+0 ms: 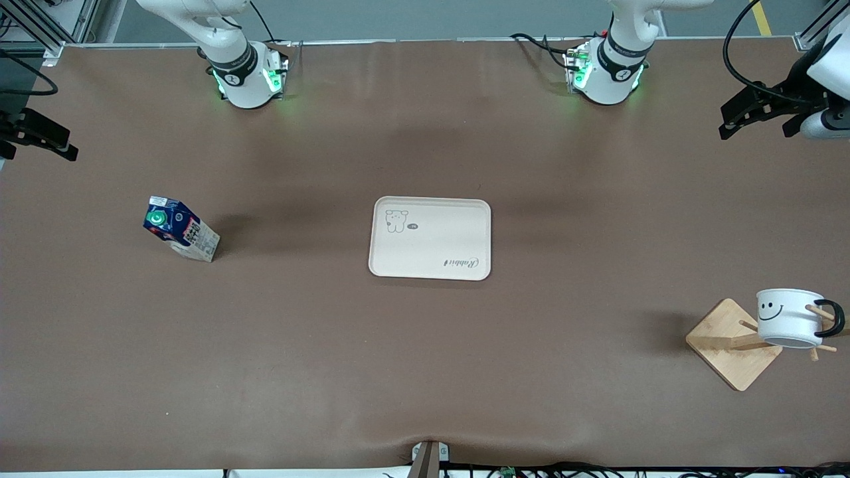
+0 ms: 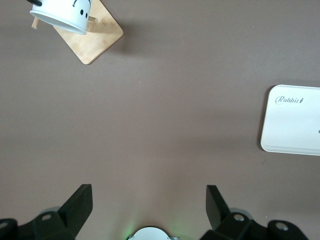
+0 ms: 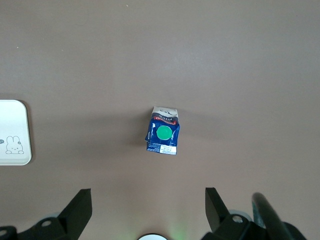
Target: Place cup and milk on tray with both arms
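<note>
The cream tray (image 1: 438,232) lies flat at the table's middle, with nothing on it. The milk (image 1: 180,229) stands on the table toward the right arm's end; it also shows in the right wrist view (image 3: 162,136). The white smiley cup (image 1: 789,317) hangs tilted on a peg of a wooden stand toward the left arm's end, nearer the front camera than the tray; its rim shows in the left wrist view (image 2: 62,12). My left gripper (image 1: 757,129) is open and empty, high over that table end (image 2: 149,200). My right gripper (image 1: 36,149) is open and empty, high over the milk's end (image 3: 148,200).
The stand's square wooden base (image 1: 730,345) rests near the table's edge at the left arm's end, and shows in the left wrist view (image 2: 97,37). The tray's edge shows in both wrist views, left (image 2: 295,120) and right (image 3: 12,132). Brown table surface (image 1: 425,358) lies around everything.
</note>
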You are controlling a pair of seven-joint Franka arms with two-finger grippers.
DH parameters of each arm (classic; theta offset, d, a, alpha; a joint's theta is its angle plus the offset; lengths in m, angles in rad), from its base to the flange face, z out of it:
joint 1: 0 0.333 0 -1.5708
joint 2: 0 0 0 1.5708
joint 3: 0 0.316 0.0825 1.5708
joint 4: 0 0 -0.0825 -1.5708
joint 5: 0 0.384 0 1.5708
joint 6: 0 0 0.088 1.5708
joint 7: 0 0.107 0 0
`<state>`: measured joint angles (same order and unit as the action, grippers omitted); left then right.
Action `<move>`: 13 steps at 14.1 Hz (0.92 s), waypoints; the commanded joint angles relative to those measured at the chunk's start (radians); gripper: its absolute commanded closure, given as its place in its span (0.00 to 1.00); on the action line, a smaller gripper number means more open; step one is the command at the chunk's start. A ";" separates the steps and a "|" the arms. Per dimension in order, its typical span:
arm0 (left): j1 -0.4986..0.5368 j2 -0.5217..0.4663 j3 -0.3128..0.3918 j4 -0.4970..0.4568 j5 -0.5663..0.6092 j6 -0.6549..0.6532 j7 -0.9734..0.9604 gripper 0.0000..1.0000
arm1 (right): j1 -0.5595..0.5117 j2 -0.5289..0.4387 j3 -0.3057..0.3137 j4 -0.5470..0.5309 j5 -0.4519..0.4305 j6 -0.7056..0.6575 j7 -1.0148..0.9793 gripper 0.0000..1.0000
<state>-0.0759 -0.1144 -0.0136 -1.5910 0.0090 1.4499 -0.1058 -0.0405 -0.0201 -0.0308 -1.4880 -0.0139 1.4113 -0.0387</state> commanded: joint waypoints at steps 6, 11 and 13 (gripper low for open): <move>0.008 0.039 0.000 0.072 0.022 -0.023 -0.011 0.00 | -0.010 0.012 0.006 0.026 0.005 -0.012 0.010 0.00; 0.008 0.076 -0.002 0.103 0.075 -0.022 0.000 0.00 | -0.012 0.014 0.006 0.026 0.003 -0.012 0.010 0.00; 0.010 0.093 -0.002 0.099 0.074 -0.003 -0.017 0.00 | -0.012 0.015 0.006 0.026 0.003 -0.012 0.010 0.00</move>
<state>-0.0707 -0.0498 -0.0121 -1.5205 0.0661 1.4506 -0.1064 -0.0405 -0.0194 -0.0310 -1.4880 -0.0139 1.4113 -0.0387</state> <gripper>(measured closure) 0.000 0.000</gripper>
